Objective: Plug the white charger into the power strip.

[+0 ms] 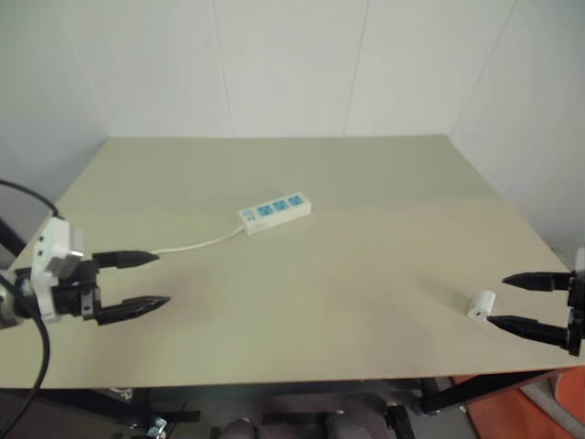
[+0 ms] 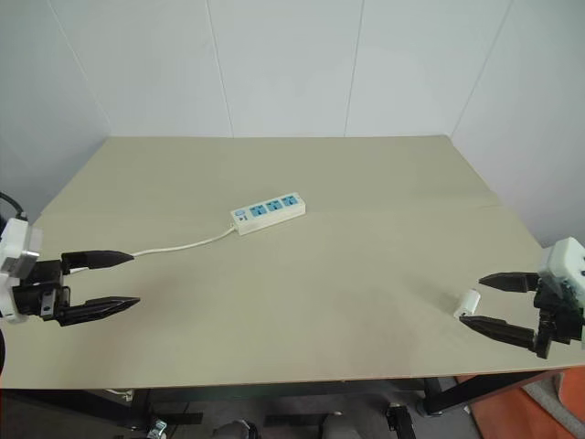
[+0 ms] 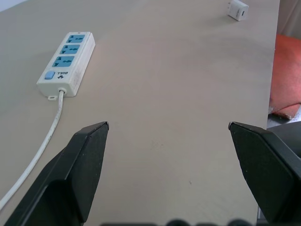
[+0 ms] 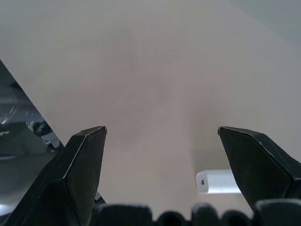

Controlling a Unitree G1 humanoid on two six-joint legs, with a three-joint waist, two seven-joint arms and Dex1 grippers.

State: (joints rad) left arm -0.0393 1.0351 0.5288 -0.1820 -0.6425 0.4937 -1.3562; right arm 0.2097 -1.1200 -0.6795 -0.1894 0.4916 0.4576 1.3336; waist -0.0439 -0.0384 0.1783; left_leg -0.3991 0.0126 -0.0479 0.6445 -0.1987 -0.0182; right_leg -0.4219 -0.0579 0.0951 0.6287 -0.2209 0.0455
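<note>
Both your grippers stand with their fingers spread wide and nothing between them. Your left gripper (image 1: pixel 144 281) hangs over the near left part of the table (image 1: pixel 366 210), fingers pointing toward the middle, with the strip's thin cord (image 1: pixel 196 244) running just past its upper fingertip. Your right gripper (image 2: pixel 477 299) hangs at the near right edge, fingers pointing left. You have the charger (image 1: pixel 481 305) lying on its side on the table right at that gripper's fingertips, between the two tips as the head camera sees it; whether a finger touches it you cannot tell. The strip (image 1: pixel 274 212) lies flat near the table's centre, angled, its three blue sockets facing up, well apart from the charger.
</note>
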